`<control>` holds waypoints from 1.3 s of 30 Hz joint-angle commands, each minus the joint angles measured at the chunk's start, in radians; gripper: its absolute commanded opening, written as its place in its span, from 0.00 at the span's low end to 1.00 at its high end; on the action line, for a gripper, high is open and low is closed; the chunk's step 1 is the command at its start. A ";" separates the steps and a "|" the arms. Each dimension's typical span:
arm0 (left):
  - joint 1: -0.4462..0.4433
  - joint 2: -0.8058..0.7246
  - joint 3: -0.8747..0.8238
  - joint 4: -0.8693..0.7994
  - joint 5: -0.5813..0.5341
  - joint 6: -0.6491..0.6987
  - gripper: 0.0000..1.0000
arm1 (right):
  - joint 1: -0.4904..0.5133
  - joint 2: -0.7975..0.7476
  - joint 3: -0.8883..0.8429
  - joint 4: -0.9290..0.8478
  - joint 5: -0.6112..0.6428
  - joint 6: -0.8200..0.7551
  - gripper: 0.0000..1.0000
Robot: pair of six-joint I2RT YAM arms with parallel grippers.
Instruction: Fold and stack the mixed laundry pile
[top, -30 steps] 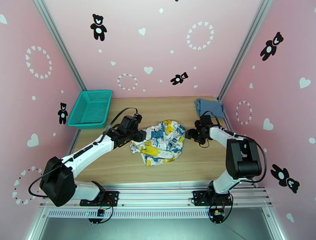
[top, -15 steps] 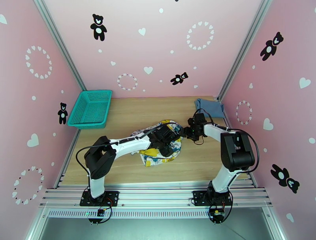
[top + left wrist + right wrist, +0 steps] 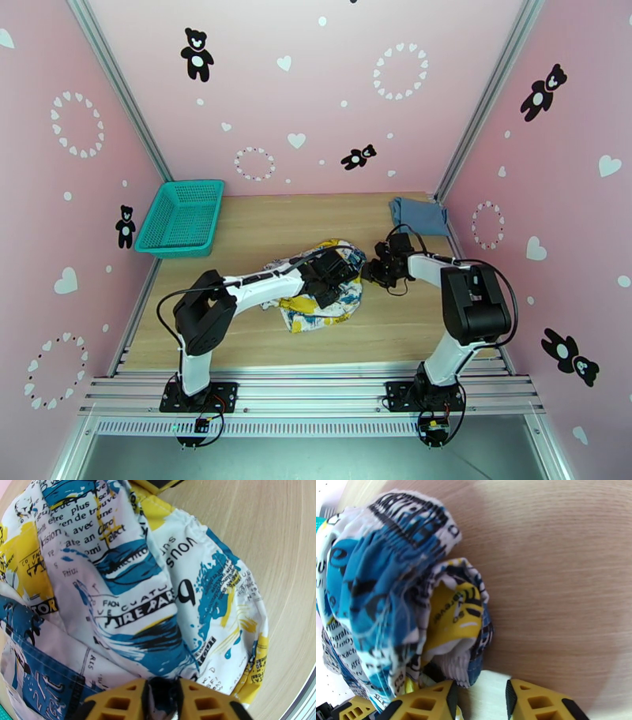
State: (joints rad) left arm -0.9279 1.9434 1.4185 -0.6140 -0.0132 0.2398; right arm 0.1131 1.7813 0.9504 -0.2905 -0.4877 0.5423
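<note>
The white cloth with yellow-and-blue print [image 3: 310, 314] lies bunched at the table's middle. My left arm reaches over it, and my left gripper [image 3: 341, 283] sits on its right part. In the left wrist view the gripper [image 3: 162, 687] is shut, pinching a fold of the printed cloth [image 3: 130, 590]. My right gripper [image 3: 370, 272] is at the cloth's right edge. In the right wrist view its fingers [image 3: 480, 695] stand partly apart, with the cloth's hem [image 3: 454, 665] against the left finger. The dusty-blue tank top [image 3: 419, 215] lies at the back right corner, away from both grippers.
A teal mesh basket [image 3: 180, 217] stands at the back left of the wooden table [image 3: 261, 221]. Pink walls close in the left, right and back sides. Bare wood lies in front of the cloth and between basket and cloth.
My left arm swung right across the printed cloth and its jaws closed on a fold. My right gripper moved left to the cloth's edge and its jaws narrowed.
</note>
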 commanded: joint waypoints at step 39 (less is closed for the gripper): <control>0.204 -0.986 0.143 0.001 -0.234 -0.063 0.00 | -0.003 -0.725 0.390 -0.193 0.494 -0.284 0.00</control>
State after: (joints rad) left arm -0.7273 1.0271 1.5120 -0.5671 -0.2474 0.1299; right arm 0.1143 1.1213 1.2778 -0.4469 -0.0216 0.3046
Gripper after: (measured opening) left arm 0.047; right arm 0.031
